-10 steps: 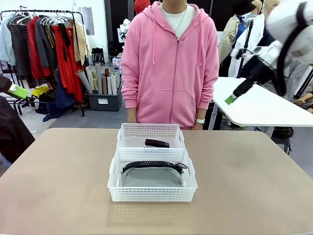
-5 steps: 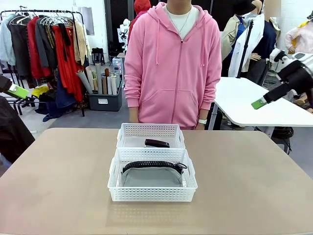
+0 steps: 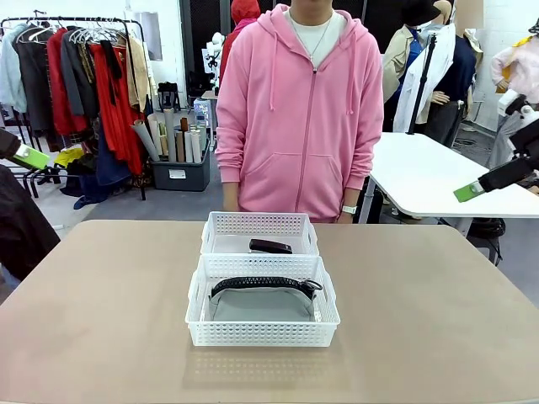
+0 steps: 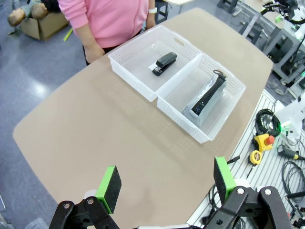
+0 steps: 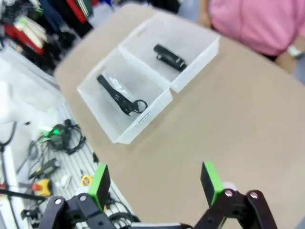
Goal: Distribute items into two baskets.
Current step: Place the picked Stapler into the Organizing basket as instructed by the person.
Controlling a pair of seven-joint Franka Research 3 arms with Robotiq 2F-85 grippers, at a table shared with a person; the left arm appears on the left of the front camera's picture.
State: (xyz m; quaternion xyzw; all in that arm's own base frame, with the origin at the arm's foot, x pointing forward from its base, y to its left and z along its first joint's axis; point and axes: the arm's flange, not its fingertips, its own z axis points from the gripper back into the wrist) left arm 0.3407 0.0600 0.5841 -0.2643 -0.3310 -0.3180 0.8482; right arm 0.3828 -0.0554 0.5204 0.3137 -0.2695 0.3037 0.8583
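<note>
A tan table [image 3: 438,320] sits in a cluttered room: a clothes rack [image 3: 76,76] at far left, a bin of rolls [image 3: 178,160] beside it, a white table [image 3: 438,181] at right. The left gripper [image 4: 166,182] hangs high off the table's left end, jaws wide, holding nothing. At mid-table two baskets touch end to end: the near basket [image 3: 262,333] holds the pouch [image 3: 263,301], the far basket [image 3: 259,224] the stapler [image 3: 270,247]. A person in a pink hoodie [image 3: 299,109] stands just behind. The right gripper [image 5: 155,183], off right, gapes empty.
</note>
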